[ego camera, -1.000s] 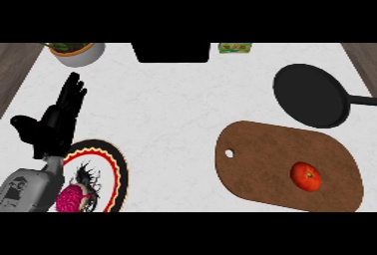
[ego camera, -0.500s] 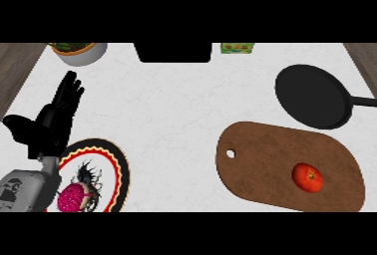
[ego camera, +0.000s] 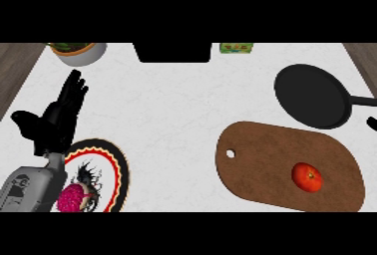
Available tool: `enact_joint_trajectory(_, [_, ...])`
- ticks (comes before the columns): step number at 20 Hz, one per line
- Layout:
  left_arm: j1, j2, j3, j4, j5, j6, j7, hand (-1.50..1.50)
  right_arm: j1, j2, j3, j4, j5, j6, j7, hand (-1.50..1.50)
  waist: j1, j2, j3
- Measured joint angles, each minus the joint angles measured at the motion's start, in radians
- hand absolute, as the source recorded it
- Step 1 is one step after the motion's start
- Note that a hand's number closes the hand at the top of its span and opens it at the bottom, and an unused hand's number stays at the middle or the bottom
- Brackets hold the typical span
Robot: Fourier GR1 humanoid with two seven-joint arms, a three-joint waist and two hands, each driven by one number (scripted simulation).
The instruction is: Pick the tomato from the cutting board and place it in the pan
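Note:
A red tomato [ego camera: 307, 177] lies on the right part of the brown cutting board [ego camera: 254, 159] at the lower right. The black pan [ego camera: 312, 95] sits just behind the board, empty, with its handle pointing right. My left hand [ego camera: 56, 118] rests open at the left, fingers up, far from the board. Only a small black bit of my right hand [ego camera: 372, 121] shows at the right edge, between the pan's handle and the board, apart from the tomato.
A plate with a patterned rim [ego camera: 114, 167] lies at the lower left under my left forearm, with a pink item [ego camera: 71, 197] on it. At the back stand a potted plant [ego camera: 80, 53], a black block [ego camera: 173, 53] and a small green box [ego camera: 237, 48].
A black bit of my right hand has come into view at the right edge. My left hand has hardly moved. Tomato, board and pan lie as before.

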Motion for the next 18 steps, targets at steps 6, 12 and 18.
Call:
enact_joint_trajectory(6, [0.014,-0.017,0.028,0.003,-0.021,-0.028,-0.013,0.0,-0.036,0.053,0.005,0.068,0.098,0.033,0.018,-1.5,-0.001,0.0,0.0])
enact_joint_trajectory(12, [0.001,-0.044,0.043,-0.001,-0.051,-0.038,0.004,0.0,-0.079,0.096,0.02,0.144,0.147,0.097,0.008,-1.5,0.0,0.0,0.0])
enact_joint_trajectory(18, [-0.012,-0.05,0.071,0.02,-0.065,-0.061,0.003,0.0,-0.079,0.137,0.063,0.223,0.226,0.129,-0.075,-1.5,-0.001,0.0,0.0])
